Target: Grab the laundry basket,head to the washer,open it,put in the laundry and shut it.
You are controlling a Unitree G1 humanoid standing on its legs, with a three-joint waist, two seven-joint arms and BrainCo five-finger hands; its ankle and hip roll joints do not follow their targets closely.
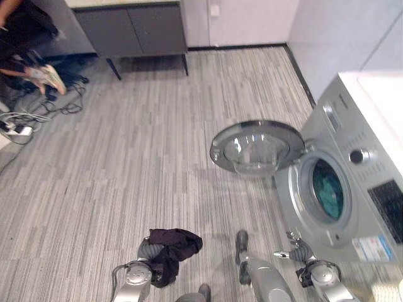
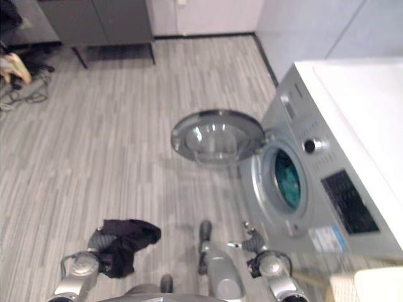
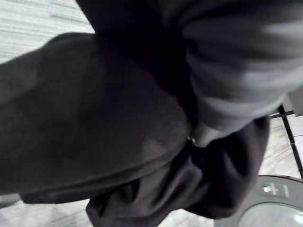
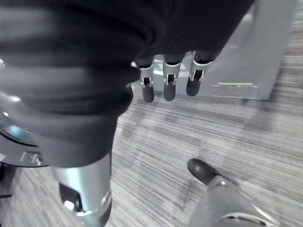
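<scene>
While the round glass-and-chrome door [image 1: 257, 148] of the silver front-loading washing machine [image 1: 352, 189] stands swung wide open toward the middle of the room, the left hand [image 1: 146, 250] sits low at the robot's left with a dark, nearly black crumpled garment [image 1: 170, 248] draped over it — the cloth bunches around the hand and hangs down on the side toward the washer. In the left wrist view the same dark fabric [image 3: 94, 127] wraps close over the hand in thick folds, and the fingers appear curled into it, gripping the cloth. The right hand [image 1: 296, 251] hangs just in front of the machine's lower front panel, near the drum opening but apart from it; in the right wrist view its silver, dark-tipped fingers [image 4: 169, 85] point straight and relaxed, side by side, holding nothing. Inside the drum, behind the grey rubber ring, lies teal-green laundry [image 1: 329, 192]. The washer's white flat top [image 2: 359, 119] runs along the right side, with a round control knob [image 1: 357, 156] on the slanted panel below it. The floor [image 1: 126, 163] is grey striped plank — at the far wall stands a dark grey cabinet on thin legs [image 1: 135, 31], and a tangle of cables [image 1: 25, 119] lies at the far left.
</scene>
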